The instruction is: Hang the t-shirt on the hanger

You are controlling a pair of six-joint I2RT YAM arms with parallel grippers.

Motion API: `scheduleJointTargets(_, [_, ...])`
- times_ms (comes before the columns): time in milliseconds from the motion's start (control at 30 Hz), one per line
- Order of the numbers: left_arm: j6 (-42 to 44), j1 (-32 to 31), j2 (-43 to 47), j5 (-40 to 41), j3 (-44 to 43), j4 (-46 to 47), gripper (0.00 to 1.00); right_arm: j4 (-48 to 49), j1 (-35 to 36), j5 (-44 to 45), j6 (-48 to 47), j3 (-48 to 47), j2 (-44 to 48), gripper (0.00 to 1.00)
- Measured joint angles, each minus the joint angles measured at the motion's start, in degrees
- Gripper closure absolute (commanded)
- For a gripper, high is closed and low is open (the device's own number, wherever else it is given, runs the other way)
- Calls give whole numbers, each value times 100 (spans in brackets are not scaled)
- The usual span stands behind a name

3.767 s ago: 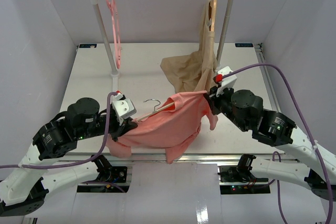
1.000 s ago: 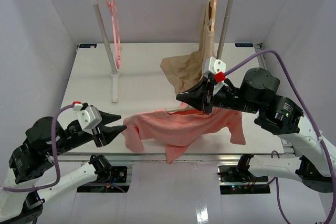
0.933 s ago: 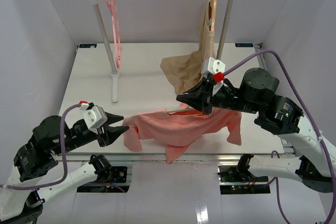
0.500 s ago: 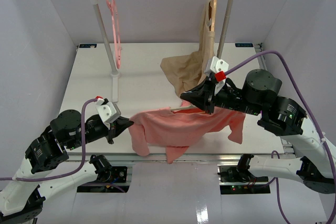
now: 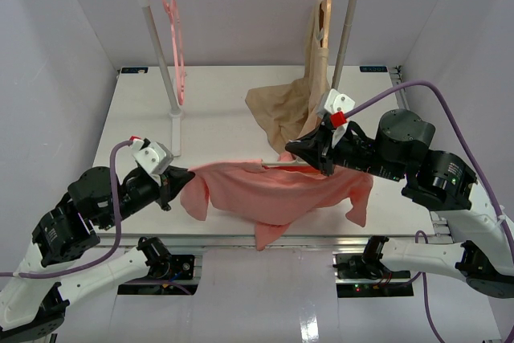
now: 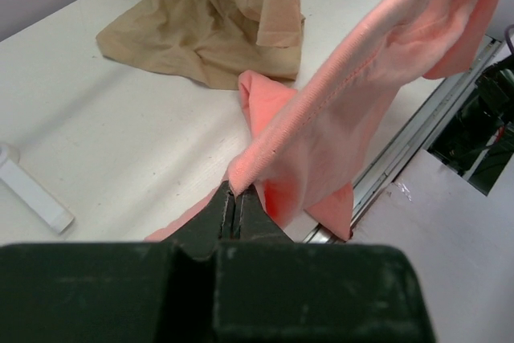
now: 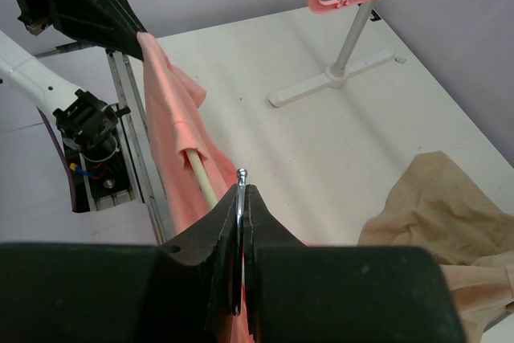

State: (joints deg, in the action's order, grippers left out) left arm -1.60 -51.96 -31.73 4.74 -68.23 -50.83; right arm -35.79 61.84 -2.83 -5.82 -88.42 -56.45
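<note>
Fabric this soft and light sags wherever nothing holds it, so the t-shirt [image 5: 273,194] — slung across the lower middle of the overhead view, over the near edge of the table [image 5: 225,110] — is probably best taken by a stitched hem, where the cloth is thicker and less likely to slip. The left gripper [image 5: 188,175] is pinched fully together on such a seamed edge at the shirt's left end. The right gripper [image 5: 292,151] is clamped tight on the silver hook of the hanger [image 5: 277,165], whose cream arm runs inside the shirt.

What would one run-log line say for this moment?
left pincer: shut on t-shirt edge | right pincer: shut on hanger hook | t-shirt: strung between them
</note>
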Motion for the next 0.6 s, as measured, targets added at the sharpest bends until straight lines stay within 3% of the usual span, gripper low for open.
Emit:
scheduleJointTargets(267, [-256,-2,-146,679,-110,-177,99,-171,0,34,-66,-42,-66,92])
scheduleJointTargets(400, [-299,-2,-168,790,-127,-192,78,-195,0,0,-87,-42,-66,92])
scheduleJointTargets(500, [-258,-2,-149,599,-127,-168,69,-205,0,-24,-97,-42,-75,92])
scheduleJointTargets(600, [-192,-2,-73,247,-129,-120,50,-219,0,-35,-107,-42,-104,92])
